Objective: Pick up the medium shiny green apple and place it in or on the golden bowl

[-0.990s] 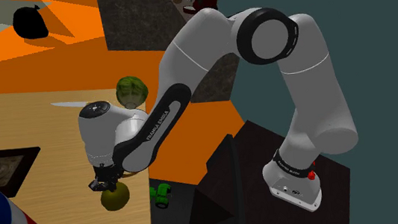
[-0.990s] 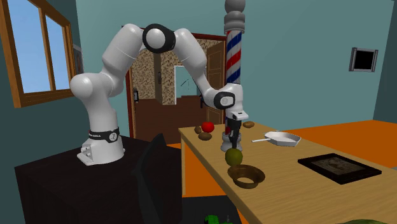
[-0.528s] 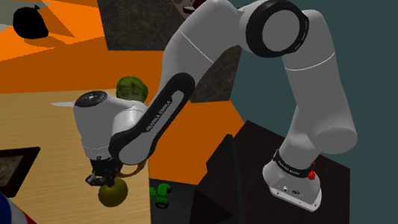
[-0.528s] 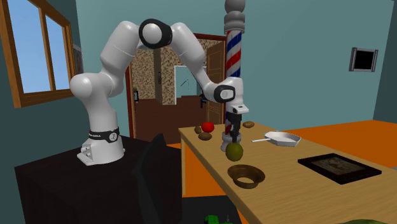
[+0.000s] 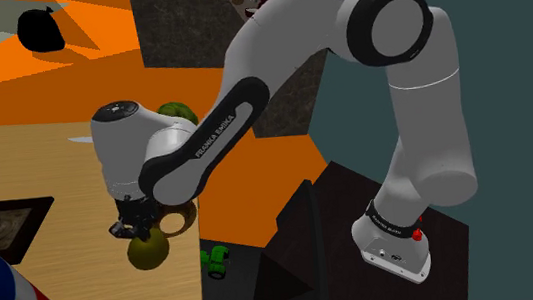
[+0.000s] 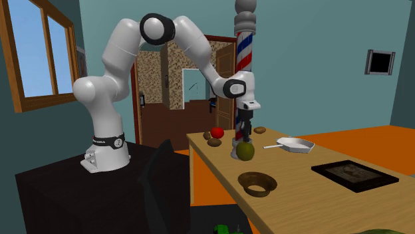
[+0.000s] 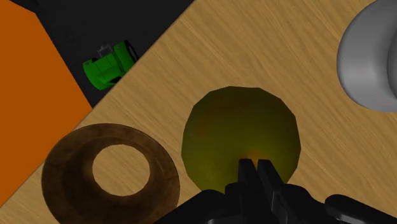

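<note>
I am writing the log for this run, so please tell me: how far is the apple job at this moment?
Done: the hand is shut on the top of the olive-green apple. Under way: carrying it; it seems raised off the wooden table. Left: move it over the brown ring-shaped bowl beside it and release.

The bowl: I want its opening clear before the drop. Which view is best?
The wrist view: the brown bowl is seen from above, beside the held apple. The second exterior view shows it obliquely; in the shoulder view the arm hides part of it.

The pincer (image 6: 243,140) has apparently lifted the apple (image 6: 245,152) higher.
</note>
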You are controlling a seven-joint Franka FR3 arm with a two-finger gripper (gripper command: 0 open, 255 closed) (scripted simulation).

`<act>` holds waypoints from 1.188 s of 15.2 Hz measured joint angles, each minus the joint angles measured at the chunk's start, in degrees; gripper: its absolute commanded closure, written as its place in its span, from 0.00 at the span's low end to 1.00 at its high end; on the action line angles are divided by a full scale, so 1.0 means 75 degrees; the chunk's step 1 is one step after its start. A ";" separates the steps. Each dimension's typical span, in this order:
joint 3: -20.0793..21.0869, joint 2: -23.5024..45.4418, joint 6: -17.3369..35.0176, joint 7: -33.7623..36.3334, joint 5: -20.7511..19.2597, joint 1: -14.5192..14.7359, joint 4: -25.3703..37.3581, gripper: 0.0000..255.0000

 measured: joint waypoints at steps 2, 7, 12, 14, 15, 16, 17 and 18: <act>0.0052 -0.0134 -0.0142 -0.0034 0.0066 -0.0035 0.0010 1.00; 0.0182 -0.0509 -0.0477 -0.0150 0.0248 -0.0152 -0.0011 1.00; 0.0222 -0.0765 -0.0810 -0.0561 0.0443 -0.0470 0.0077 1.00; 0.0211 -0.0886 -0.1000 -0.0902 0.0559 -0.0723 0.0155 1.00; 0.0197 -0.0900 -0.1087 -0.1035 0.0593 -0.0814 0.0228 1.00; 0.0187 -0.0988 -0.1196 -0.1253 0.0669 -0.0980 0.0252 1.00; 0.0171 -0.1058 -0.1222 -0.1423 0.0720 -0.1111 0.0214 1.00; 0.0156 -0.1109 -0.1327 -0.1598 0.0774 -0.1234 0.0270 1.00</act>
